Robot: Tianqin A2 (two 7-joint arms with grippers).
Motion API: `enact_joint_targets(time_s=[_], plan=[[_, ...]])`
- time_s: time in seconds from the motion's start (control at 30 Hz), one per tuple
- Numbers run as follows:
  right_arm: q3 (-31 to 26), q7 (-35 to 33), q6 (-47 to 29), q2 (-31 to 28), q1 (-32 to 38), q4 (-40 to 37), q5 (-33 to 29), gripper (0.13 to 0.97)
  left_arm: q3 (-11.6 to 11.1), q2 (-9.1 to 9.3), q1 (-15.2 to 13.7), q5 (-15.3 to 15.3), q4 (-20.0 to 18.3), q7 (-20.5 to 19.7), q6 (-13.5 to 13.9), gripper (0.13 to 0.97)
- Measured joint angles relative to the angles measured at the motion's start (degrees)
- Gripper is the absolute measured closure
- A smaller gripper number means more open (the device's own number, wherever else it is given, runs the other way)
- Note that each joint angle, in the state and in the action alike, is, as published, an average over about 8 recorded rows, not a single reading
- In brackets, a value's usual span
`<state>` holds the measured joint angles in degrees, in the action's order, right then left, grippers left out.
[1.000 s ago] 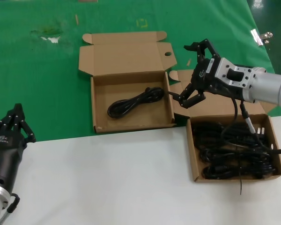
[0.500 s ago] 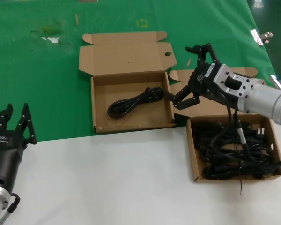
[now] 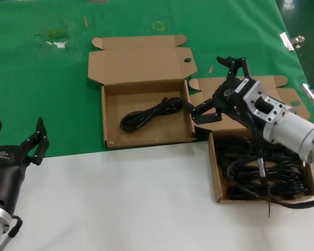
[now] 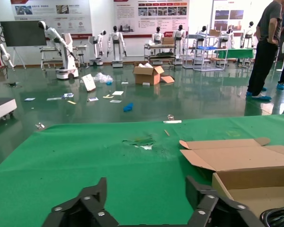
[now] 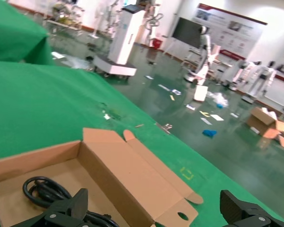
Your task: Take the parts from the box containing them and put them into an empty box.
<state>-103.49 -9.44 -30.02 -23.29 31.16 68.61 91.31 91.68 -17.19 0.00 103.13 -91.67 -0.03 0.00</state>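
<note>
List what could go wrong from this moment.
1. The open right claw hangs over the gap between the boxes; descending here could clip the near box's flap.
2. The cords in the full box lie tangled, so one grab may lift several.
3. The robot's own cable droops into that box and might snag.

1 cord (image 3: 150, 113) in left box (image 3: 109, 137)

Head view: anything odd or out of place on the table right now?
Mostly tidy. The green cloth has a torn patch at the far left. One power cord lies in the left box; the rest fill the right box. Right gripper open between boxes; left gripper open, parked.
</note>
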Motion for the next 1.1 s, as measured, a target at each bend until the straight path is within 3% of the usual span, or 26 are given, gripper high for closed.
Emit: enact_joint_targets(time_s=[0.43,0.73,1.1], plan=[[3.1,2.5,7.8,1.6,-8.1,6.0,3.1,0.129,0.0,0.00,0.0,0.0,0.0,0.0,0.0,0.339],[5.2,4.2,13.2,2.7,-13.8,10.2,5.2,0.129,0.0,0.00,0.0,0.0,0.0,0.0,0.0,0.206],[7.8,6.3,19.9,4.1,-20.7,15.3,7.8,0.129,0.0,0.00,0.0,0.0,0.0,0.0,0.0,0.140]])
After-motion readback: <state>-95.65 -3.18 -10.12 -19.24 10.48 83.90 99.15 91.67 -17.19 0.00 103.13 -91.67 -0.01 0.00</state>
